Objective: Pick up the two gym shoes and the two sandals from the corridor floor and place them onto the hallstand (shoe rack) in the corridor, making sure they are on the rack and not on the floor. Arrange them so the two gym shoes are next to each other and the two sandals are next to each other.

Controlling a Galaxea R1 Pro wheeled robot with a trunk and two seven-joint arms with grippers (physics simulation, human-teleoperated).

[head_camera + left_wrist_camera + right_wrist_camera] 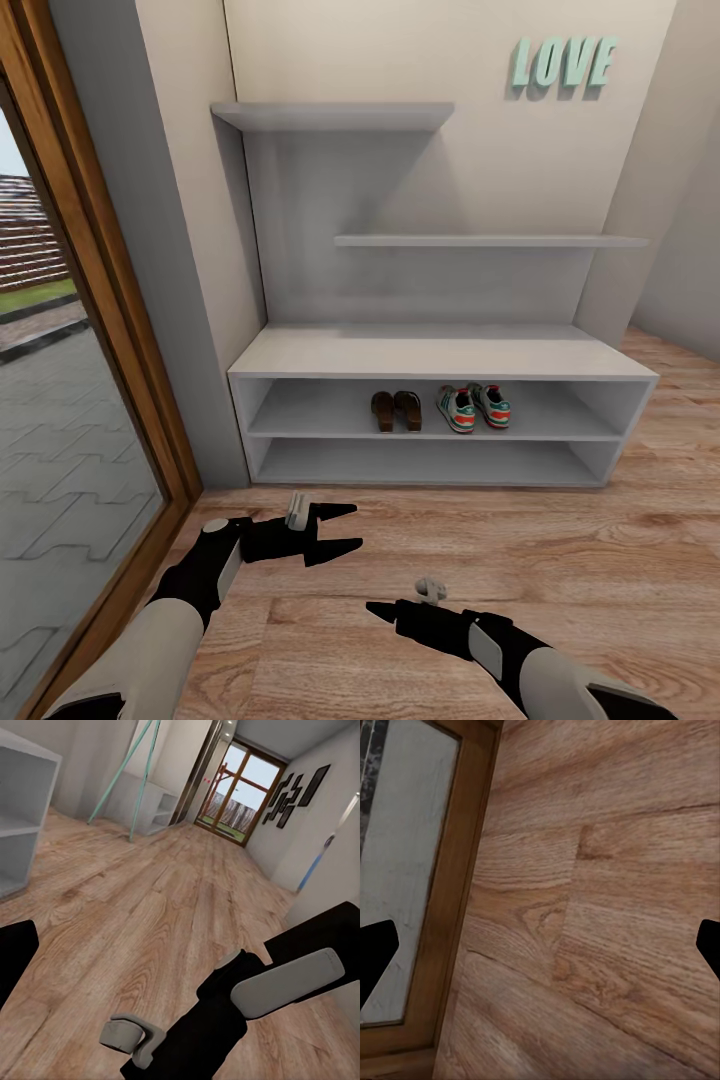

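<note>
The light-grey hallstand stands against the far wall. In its upper cubby tier the two brown sandals lie side by side, and just to their right the two white gym shoes sit together. Both arms hover low over the corridor floor in front of the rack. My left gripper is open and holds nothing, its fingers pointing right. Below and to its right, my right gripper points left; the right wrist view shows its fingertips far apart over bare planks.
A wood-framed glass door runs along the left, with grey paving outside. Turquoise LOVE letters hang on the wall. The left wrist view looks down the corridor past the rack's end and my right forearm to a distant glazed door.
</note>
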